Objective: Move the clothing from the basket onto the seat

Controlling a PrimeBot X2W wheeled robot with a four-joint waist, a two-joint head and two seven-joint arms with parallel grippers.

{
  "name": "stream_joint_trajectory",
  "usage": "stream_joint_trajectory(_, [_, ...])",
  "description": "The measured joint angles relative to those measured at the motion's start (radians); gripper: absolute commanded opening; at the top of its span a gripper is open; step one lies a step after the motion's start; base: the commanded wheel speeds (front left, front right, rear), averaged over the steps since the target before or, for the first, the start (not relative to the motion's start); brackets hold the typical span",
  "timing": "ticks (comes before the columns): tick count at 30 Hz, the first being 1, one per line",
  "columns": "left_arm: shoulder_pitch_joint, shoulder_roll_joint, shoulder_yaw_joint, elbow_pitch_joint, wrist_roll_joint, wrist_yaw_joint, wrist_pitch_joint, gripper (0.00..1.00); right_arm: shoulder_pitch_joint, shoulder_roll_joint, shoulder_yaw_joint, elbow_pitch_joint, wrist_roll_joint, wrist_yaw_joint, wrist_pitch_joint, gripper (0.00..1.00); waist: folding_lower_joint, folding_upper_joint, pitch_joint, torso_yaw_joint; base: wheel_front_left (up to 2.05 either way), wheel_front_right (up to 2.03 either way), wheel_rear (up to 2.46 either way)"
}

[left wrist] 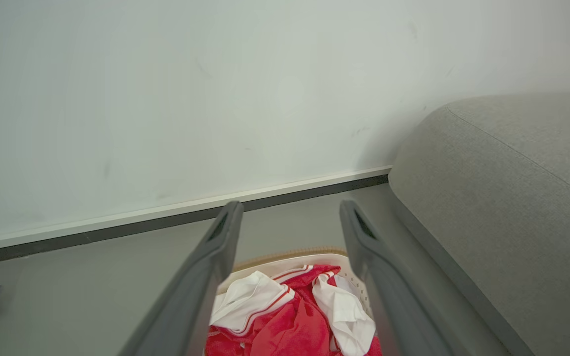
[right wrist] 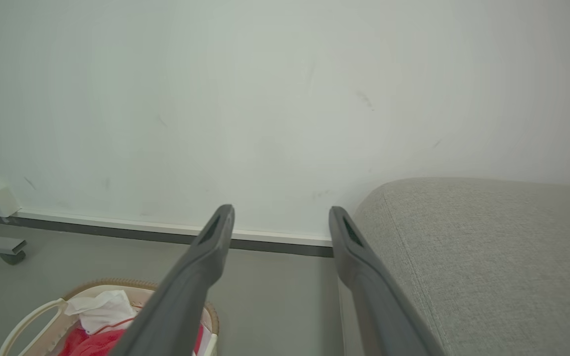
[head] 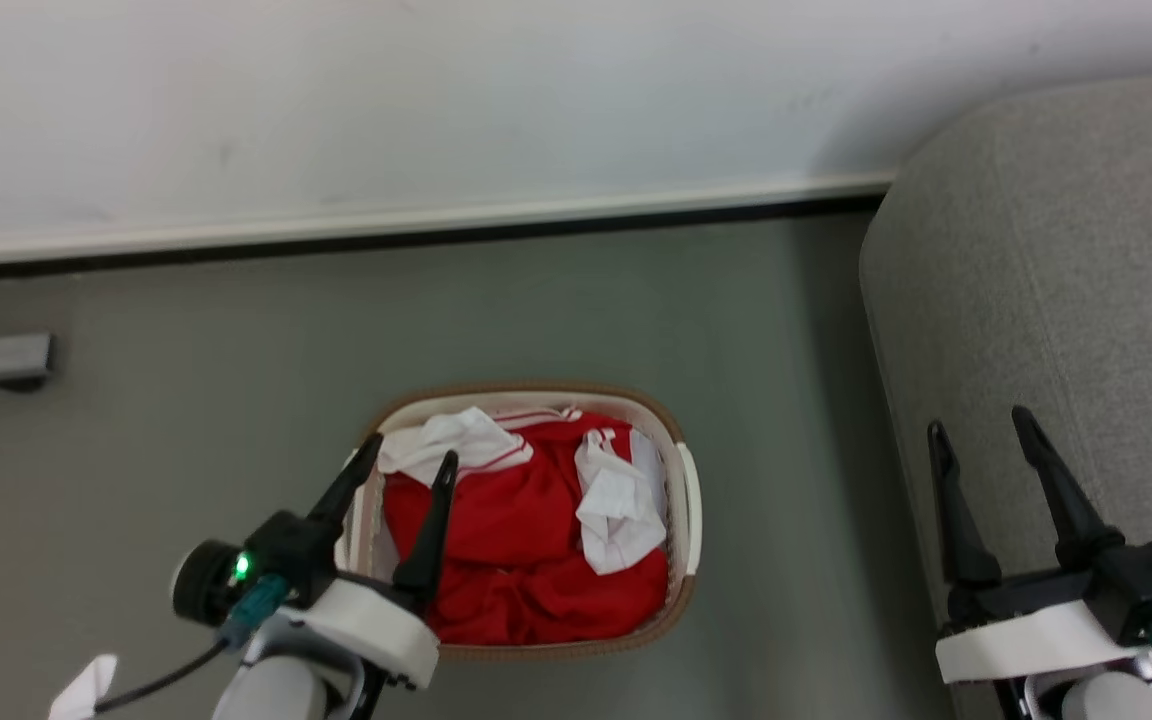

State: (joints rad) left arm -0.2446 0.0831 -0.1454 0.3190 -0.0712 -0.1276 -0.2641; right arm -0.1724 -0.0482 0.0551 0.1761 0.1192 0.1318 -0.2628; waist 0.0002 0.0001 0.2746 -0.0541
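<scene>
Head view: the basket [head: 688, 500] sits on the grey floor [head: 236, 330] in front of me, and the red clothing [head: 516, 520] is heaped inside it with white collars and cuffs showing on top. My left hand [head: 414, 447] is over the basket's left edge, fingers spread apart with nothing between them. Whether the tips touch the fabric I cannot tell. The seat [head: 1056, 300] rises at the right, apart from the basket, and my right hand [head: 977, 420] is in front of its near left side, fingers apart and empty too. Left wrist view: my left hand [left wrist: 291, 204] points toward the far wall [left wrist: 215, 74], its two fingers wide, and the clothing [left wrist: 290, 326] lies low between them inside the basket [left wrist: 290, 257], with the seat [left wrist: 502, 198] off to the right. Right wrist view: my right hand [right wrist: 281, 209] is open with the seat [right wrist: 488, 257] just beside its right finger, and the basket [right wrist: 117, 283] with clothing [right wrist: 87, 341] sits low at the left.
</scene>
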Motion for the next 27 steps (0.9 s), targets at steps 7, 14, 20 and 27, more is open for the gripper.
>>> stream_joint_trajectory(7, [-0.221, 0.074, -0.154, 0.157, -0.009, -0.004, 0.000, 1.00, -0.102, -0.001, 0.014, -0.069, 0.005, 0.000, -0.001, 1.00, 0.0002, 0.0000, 0.201, -0.034, 0.00, 0.00, 0.00])
stream_joint_trajectory(14, [-0.408, 0.126, -0.282, 0.399, -0.018, -0.004, 0.000, 1.00, -0.142, -0.001, 0.020, -0.129, 0.008, 0.000, -0.002, 1.00, 0.0003, 0.0000, 0.378, -0.076, 0.00, 0.00, 0.00])
stream_joint_trajectory(20, [-0.564, 0.165, -0.351, 0.559, -0.017, -0.004, 0.002, 1.00, -0.162, -0.002, 0.015, -0.182, 0.014, 0.000, -0.002, 1.00, 0.0002, 0.0000, 0.495, -0.109, 0.00, 0.00, 0.00])
stream_joint_trajectory(27, [-0.674, 0.173, -0.414, 0.686, -0.046, -0.004, 0.020, 1.00, -0.175, -0.001, 0.023, -0.214, 0.018, 0.000, -0.001, 1.00, 0.0001, -0.0001, 0.597, -0.135, 0.00, 0.00, 0.00])
